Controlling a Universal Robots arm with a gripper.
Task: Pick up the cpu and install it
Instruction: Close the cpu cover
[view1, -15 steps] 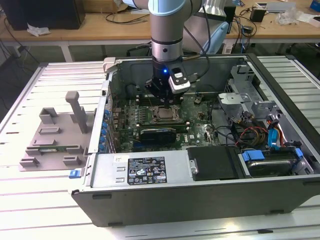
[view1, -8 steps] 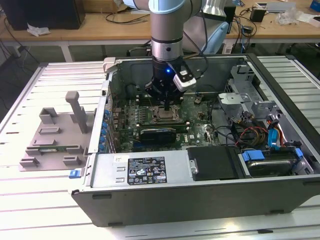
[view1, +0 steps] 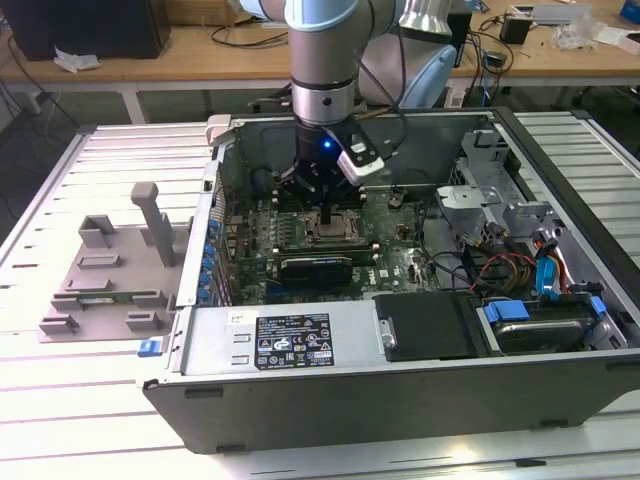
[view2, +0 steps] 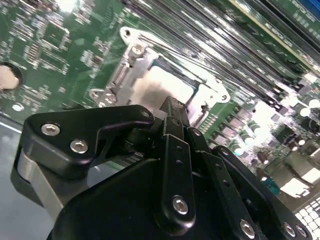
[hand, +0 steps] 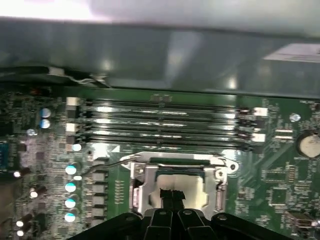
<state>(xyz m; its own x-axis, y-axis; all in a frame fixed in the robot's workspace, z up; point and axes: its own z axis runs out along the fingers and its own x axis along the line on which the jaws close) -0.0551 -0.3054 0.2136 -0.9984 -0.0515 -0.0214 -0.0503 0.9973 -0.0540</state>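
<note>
Gripper: lowered inside the case, directly over the socket; fingertips clenched together, grasping nothing. Cpu: silvery square lying flat in the socket, just beneath the fingertips. Memory slots: alongside the socket. Grey tray: outside the case, well apart from the socket.

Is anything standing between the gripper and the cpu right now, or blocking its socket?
Nothing visible does. In the second wrist view the black gripper sits right at the small silvery square cpu, which lies inside the metal socket frame on the green motherboard. No cable or card crosses between them.
</note>
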